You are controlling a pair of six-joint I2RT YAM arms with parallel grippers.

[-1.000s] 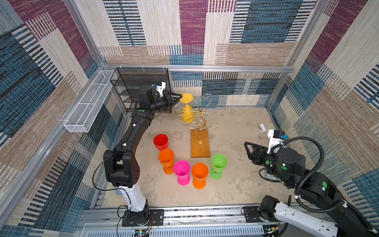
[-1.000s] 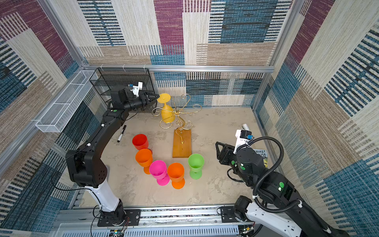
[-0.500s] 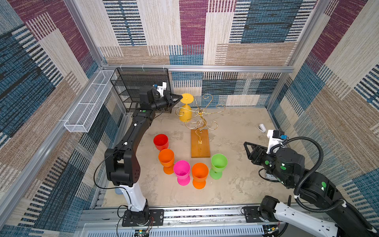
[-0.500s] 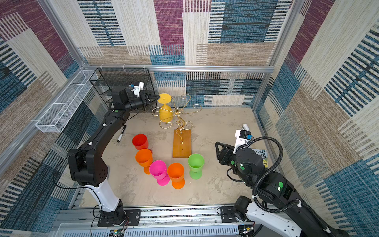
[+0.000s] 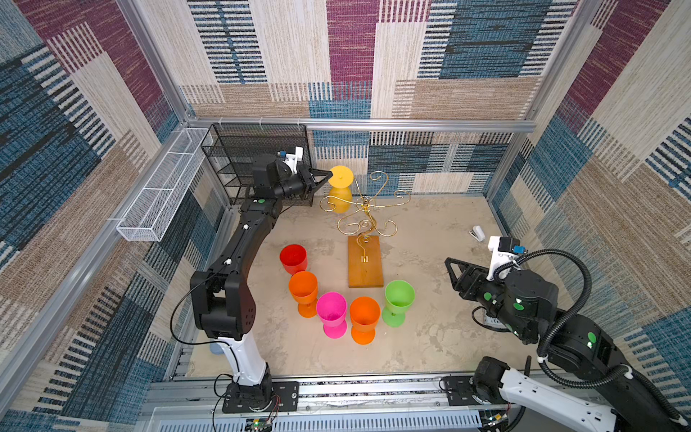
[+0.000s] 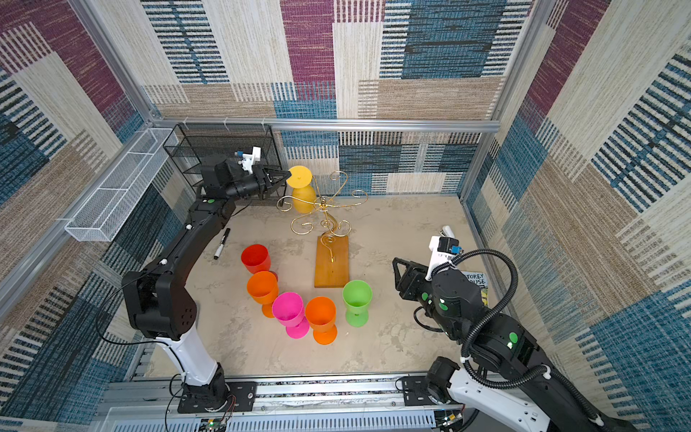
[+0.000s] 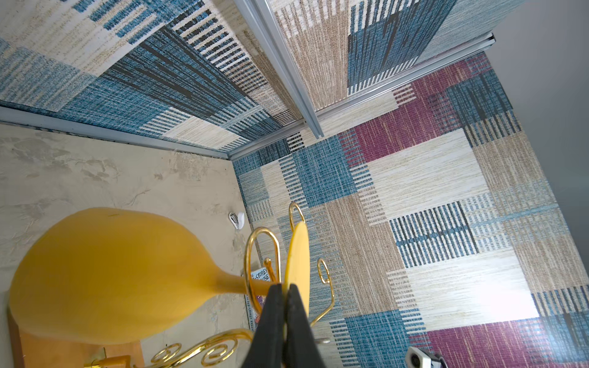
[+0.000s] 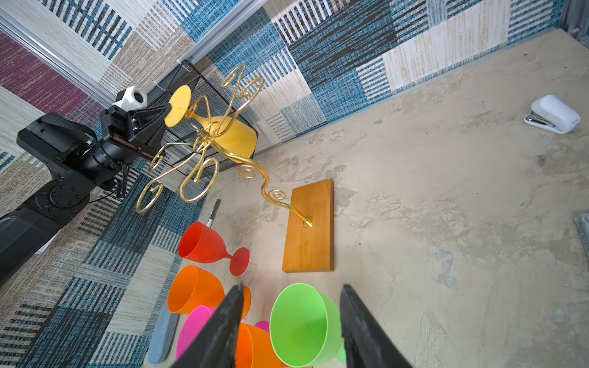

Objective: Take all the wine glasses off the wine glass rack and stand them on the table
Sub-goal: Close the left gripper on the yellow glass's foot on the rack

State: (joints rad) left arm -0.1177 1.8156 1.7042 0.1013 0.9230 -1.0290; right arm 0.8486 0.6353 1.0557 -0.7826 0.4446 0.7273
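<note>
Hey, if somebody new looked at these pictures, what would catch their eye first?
A yellow wine glass hangs upside down on the gold wire rack at the back, with the left gripper pinching the rim of its foot. Five bright glasses stand in a curve by the rack's wooden base.

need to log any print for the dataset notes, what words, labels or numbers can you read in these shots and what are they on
"STOREY HOUSE": on the cover of the flat printed book; the rest of that cover is hidden or too small to read.
Black marker pen: has a pale label, too small to read.
No other text can be read.
</note>
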